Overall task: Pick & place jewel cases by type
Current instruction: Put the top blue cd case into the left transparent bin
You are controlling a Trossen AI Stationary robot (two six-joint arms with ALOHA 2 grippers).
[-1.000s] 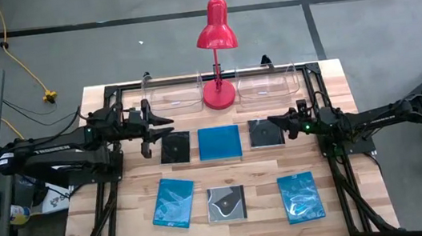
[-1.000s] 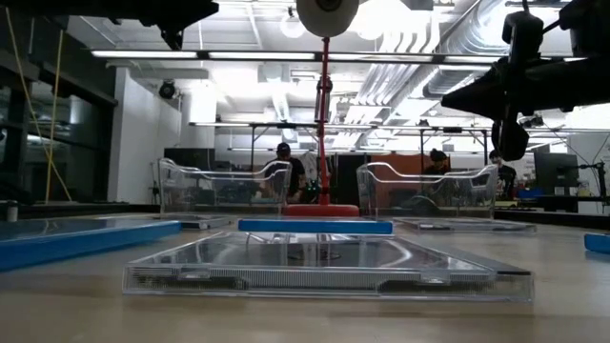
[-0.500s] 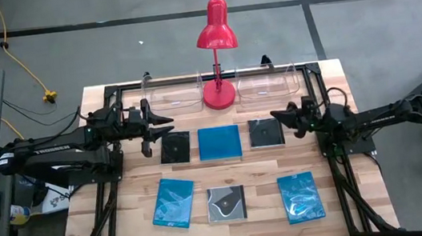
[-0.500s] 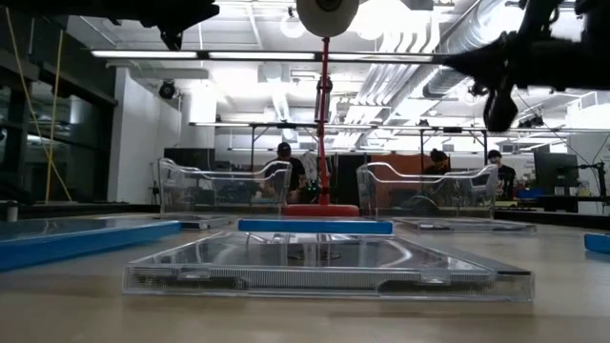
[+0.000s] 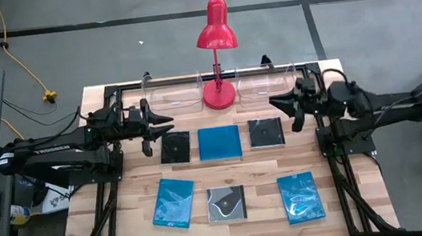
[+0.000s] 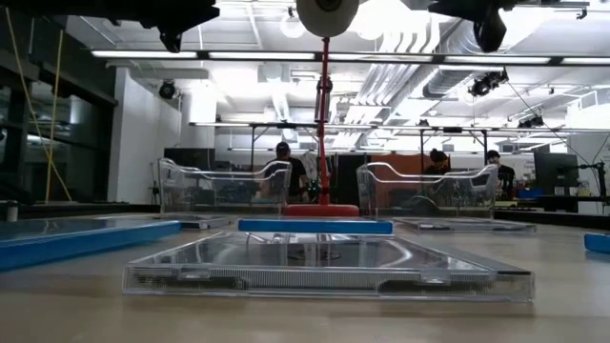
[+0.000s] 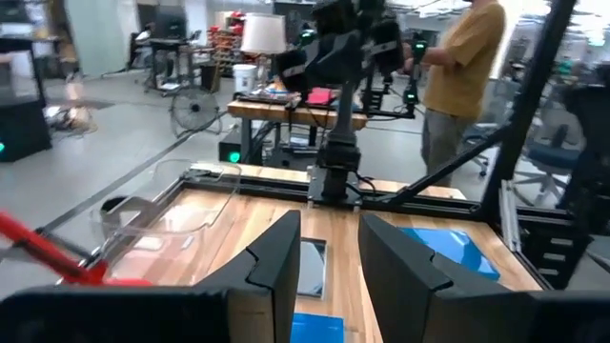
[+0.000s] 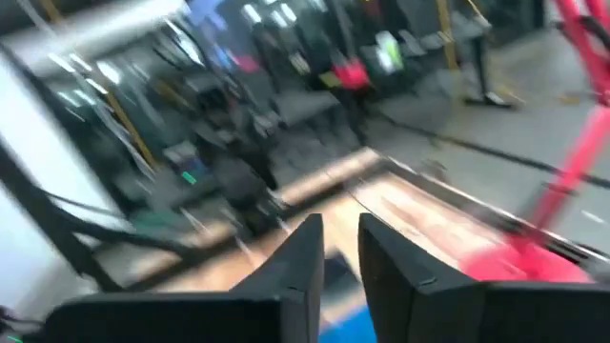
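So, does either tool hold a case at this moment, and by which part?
No. All six cases lie on the table. The left tool and the right tool are both empty, with a narrow gap between the fingers.

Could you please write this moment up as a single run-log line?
stage: none picked | jewel cases: six flat on table | left gripper: empty, above back-left dark case | right gripper: empty, raised near back-right dark case
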